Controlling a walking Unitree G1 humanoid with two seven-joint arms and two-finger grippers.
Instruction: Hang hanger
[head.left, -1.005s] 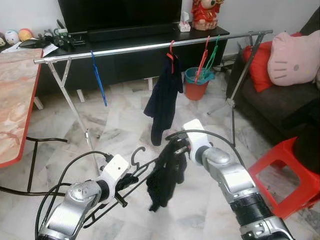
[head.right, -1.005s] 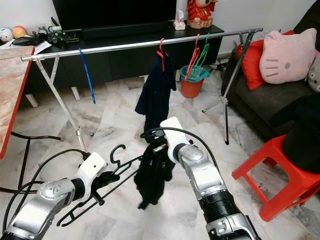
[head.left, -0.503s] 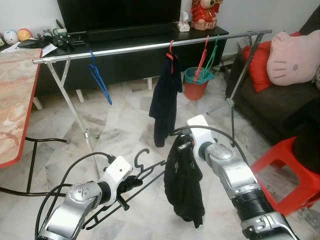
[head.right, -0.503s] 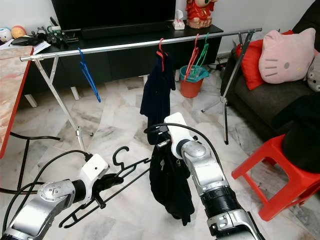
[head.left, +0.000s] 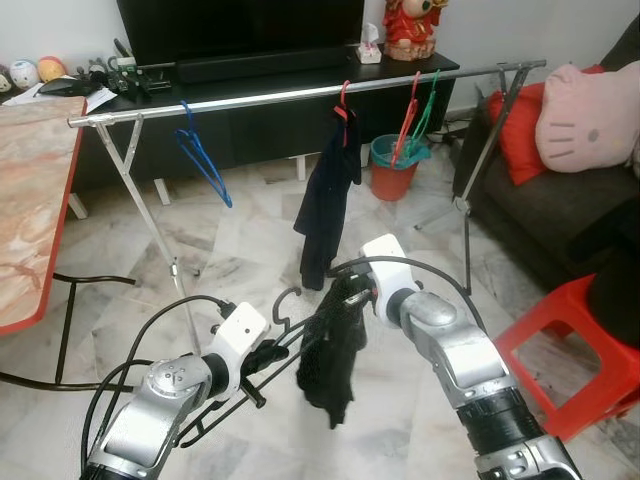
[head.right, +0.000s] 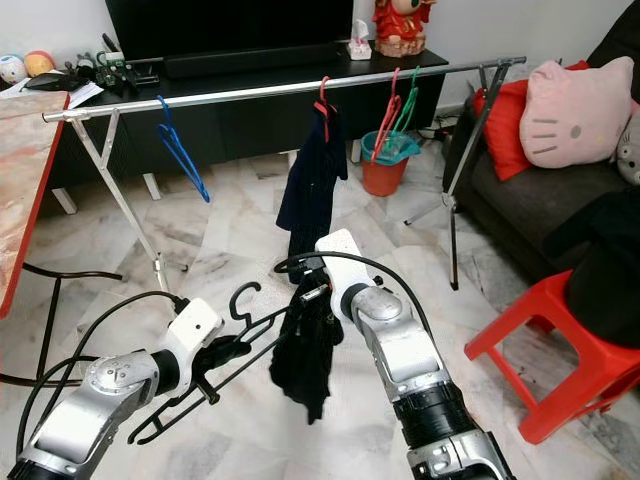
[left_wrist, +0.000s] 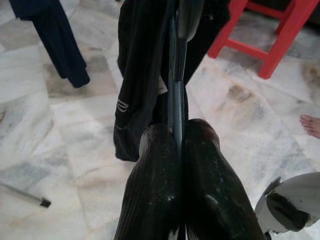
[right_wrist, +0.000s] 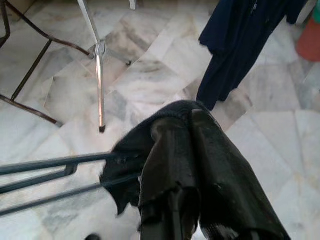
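My left gripper (head.left: 262, 358) is shut on a black wire hanger (head.left: 292, 328), held low over the floor with its hook (head.left: 285, 297) pointing up. In the left wrist view the fingers (left_wrist: 160, 170) pinch the hanger's bar (left_wrist: 174, 75). My right gripper (head.left: 350, 290) is shut on a black garment (head.left: 330, 365), which hangs bunched against the hanger's far end. The right wrist view shows the cloth (right_wrist: 165, 112) draped over that gripper (right_wrist: 185, 135), with the hanger's bars (right_wrist: 50, 165) running into it. A steel clothes rail (head.left: 300, 95) stands beyond.
On the rail hang a blue hanger (head.left: 205, 160), a navy garment (head.left: 325, 205) on a red hanger, and red and green hangers (head.left: 410, 115). A red stool (head.left: 575, 340) and a sofa (head.left: 560, 210) are on the right, a marble table (head.left: 30, 200) on the left.
My right gripper has shifted left toward the hanger, and the black garment, hanging long half a second ago, is now drawn up against the hanger's end. The blue hanger swings on the rail.
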